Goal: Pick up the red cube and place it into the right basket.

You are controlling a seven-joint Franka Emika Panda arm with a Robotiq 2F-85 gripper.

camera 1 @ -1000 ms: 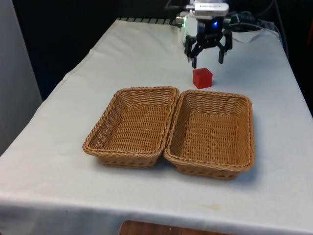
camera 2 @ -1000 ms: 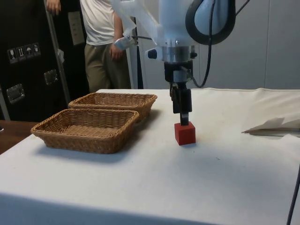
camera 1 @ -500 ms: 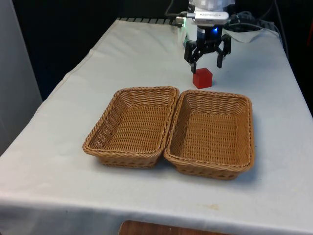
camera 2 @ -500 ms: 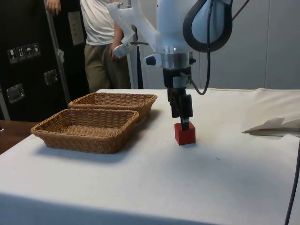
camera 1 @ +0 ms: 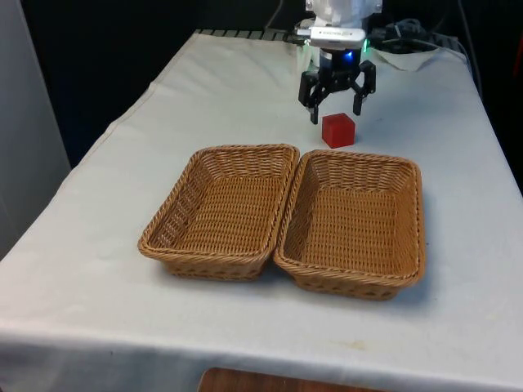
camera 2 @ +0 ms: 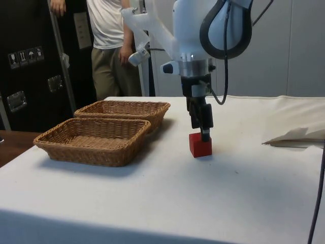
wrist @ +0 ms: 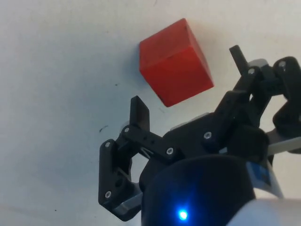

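Observation:
The red cube [camera 1: 337,130] rests on the white cloth just beyond the far rim of the right basket [camera 1: 353,221]; it also shows as the red cube [camera 2: 200,145] in the side view and the red cube [wrist: 175,62] in the wrist view. My gripper [camera 1: 335,110] hangs open just above and slightly behind the cube, fingers apart and holding nothing. From the side, the gripper [camera 2: 203,131] has its fingertips close over the cube's top. In the wrist view the gripper [wrist: 188,77] shows both black fingers [wrist: 139,113] spread, the cube lying off their line.
The left basket [camera 1: 223,208] touches the right one along one side; both baskets hold nothing. A person [camera 2: 112,43] stands behind the baskets in the side view. Crumpled cloth [camera 2: 299,136] lies at the side view's right, and cables [camera 1: 417,41] sit near the robot base.
The gripper has moved toward the robot's end of the table and towards the front view's left, staying open. The cube has not moved.

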